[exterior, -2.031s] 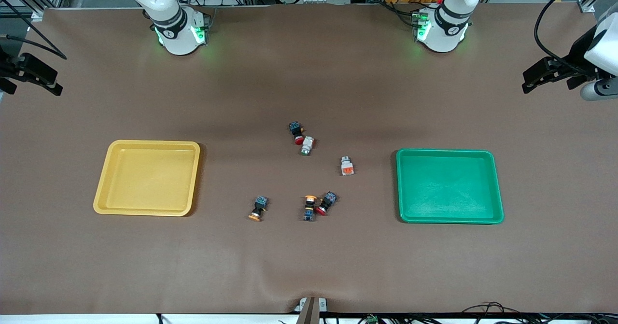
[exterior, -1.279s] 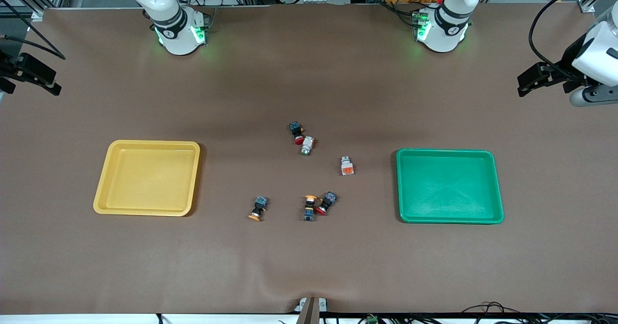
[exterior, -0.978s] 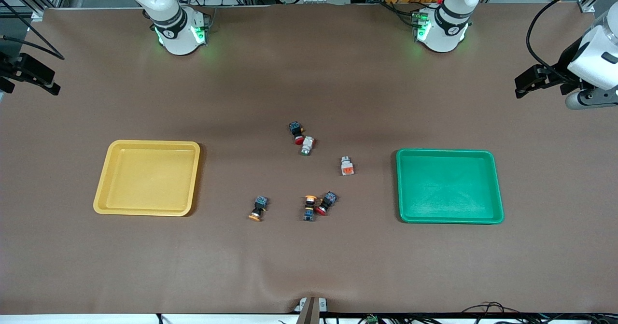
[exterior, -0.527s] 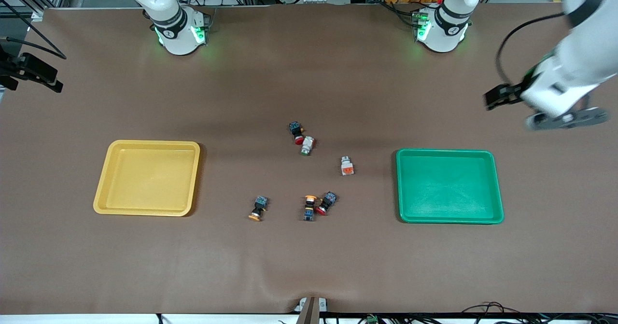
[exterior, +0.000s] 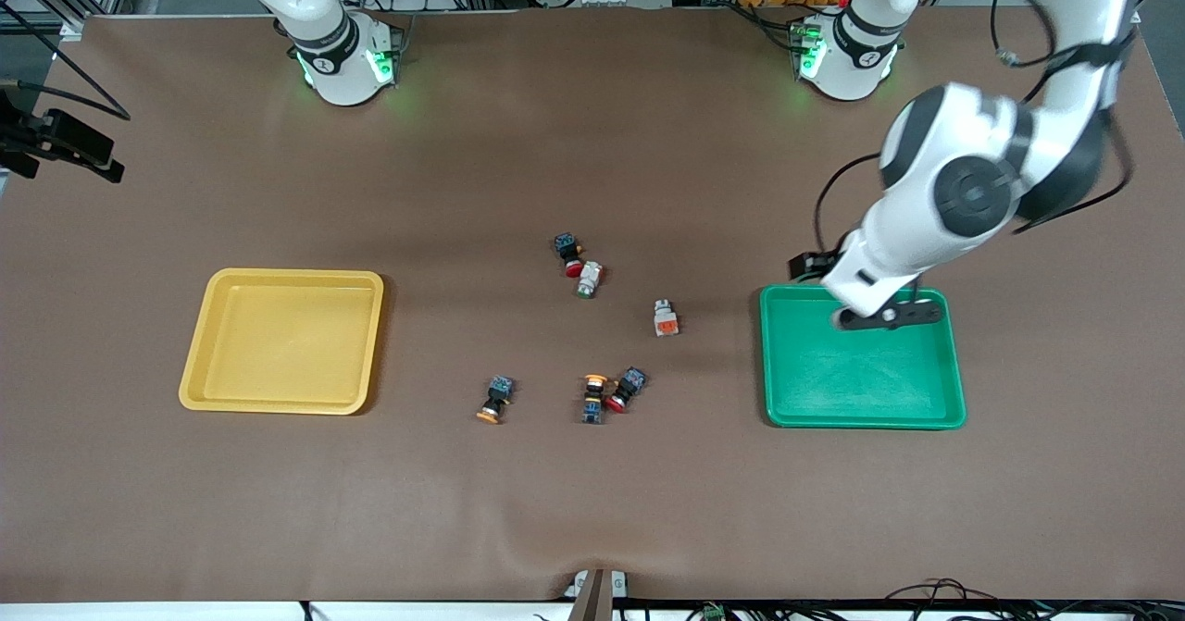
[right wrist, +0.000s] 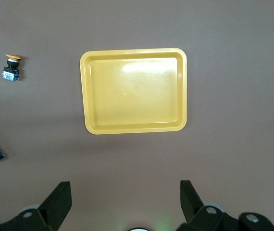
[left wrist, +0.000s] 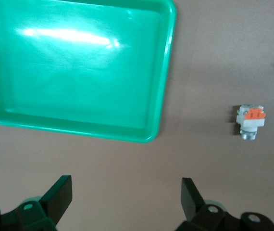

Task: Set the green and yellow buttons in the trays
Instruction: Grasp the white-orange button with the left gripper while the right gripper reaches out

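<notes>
Two yellow-capped black buttons (exterior: 496,399) (exterior: 593,397) lie mid-table, nearest the front camera. A white orange-marked button (exterior: 666,318) (left wrist: 250,120) and a white green-tipped button (exterior: 589,279) lie farther back. The yellow tray (exterior: 282,341) (right wrist: 134,91) sits toward the right arm's end and the green tray (exterior: 861,380) (left wrist: 74,67) toward the left arm's end, both empty. My left gripper (exterior: 879,319) (left wrist: 126,202) hangs open and empty over the green tray's edge nearest the robots. My right gripper (exterior: 65,140) (right wrist: 126,204) waits open, high at the right arm's end of the table.
Two red-capped black switches lie among the buttons, one (exterior: 567,253) touching the green-tipped button, the other (exterior: 626,390) against a yellow-capped one. The brown mat lies smooth near the front edge (exterior: 518,524).
The left arm swung in from the table's end to over the green tray, its gripper still open. The right gripper barely shifted. Buttons and trays have not moved.
</notes>
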Motion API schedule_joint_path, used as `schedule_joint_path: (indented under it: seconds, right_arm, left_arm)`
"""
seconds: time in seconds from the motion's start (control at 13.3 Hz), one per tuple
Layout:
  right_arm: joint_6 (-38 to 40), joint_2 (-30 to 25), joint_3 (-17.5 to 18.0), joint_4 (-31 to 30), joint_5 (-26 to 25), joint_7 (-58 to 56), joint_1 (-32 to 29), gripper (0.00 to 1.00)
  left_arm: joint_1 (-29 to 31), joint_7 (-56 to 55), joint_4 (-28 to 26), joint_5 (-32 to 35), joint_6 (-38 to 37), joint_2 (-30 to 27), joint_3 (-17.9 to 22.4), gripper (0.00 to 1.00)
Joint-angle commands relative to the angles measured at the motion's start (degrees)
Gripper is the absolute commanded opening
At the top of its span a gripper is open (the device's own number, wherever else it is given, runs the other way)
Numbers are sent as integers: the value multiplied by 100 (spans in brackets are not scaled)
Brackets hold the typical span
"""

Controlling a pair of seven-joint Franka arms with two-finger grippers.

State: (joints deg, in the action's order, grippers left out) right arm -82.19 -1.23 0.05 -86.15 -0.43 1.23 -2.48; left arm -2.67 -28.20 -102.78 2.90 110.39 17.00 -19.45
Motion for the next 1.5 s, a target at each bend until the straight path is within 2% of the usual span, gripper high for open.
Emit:
schedule_joint_path:
  seconds: [0.0, 0.3, 0.38, 0.45, 0.6, 0.83, 0.9, 1.05, 1.13, 1.2, 1.43]
  right_arm:
    - [-16, 139, 100, 72, -62, 9, -139, 100]
    - [-173, 876, 100, 151, -150, -44, -139, 100]
    - [-174, 1148, 92, 160, -167, -44, -148, 100]
    - [-192, 1194, 92, 177, -220, -44, -148, 100]
    - [-297, 1361, 100, 186, -160, 26, -139, 100]
    - [-674, 1467, 127, 186, -1, 44, 89, 100]
    - [-814, 1485, 127, 186, 234, 44, 133, 100]
    - [-939, 1686, 127, 177, 805, 253, 133, 100]
    - [-1017, 1852, 127, 177, 1078, 499, 159, 100]
    - [-1305, 2011, 127, 177, 1281, 797, 177, 100]
    - [-2079, 2433, 136, 177, 1318, 1404, 677, 100]
  left_arm:
    - [-399, -781, -155, 8, 648, 320, -59, 100]
    - [-1076, -1749, 55, 114, 1957, 1251, -32, 100]
    - [-1270, -1890, 239, 184, 2099, 1515, -6, 98]
    - [-1385, -2048, 476, 297, 2144, 1787, 12, 94]
    - [-1508, -2417, 802, 744, 2241, 2245, 3, 93]
    - [-1579, -2674, 830, 1098, 2592, 2493, 12, 86]
    - [-1579, -2674, 838, 1116, 2645, 2562, 12, 82]
    - [-1579, -2674, 830, 1116, 2821, 2686, 12, 65]
    - [-1579, -2674, 830, 1151, 2821, 2686, 12, 39]
    - [-1527, -2630, 830, 1212, 2821, 2669, 12, 0]
    - [-1150, -2280, 777, 1300, 2734, 2424, 12, 0]
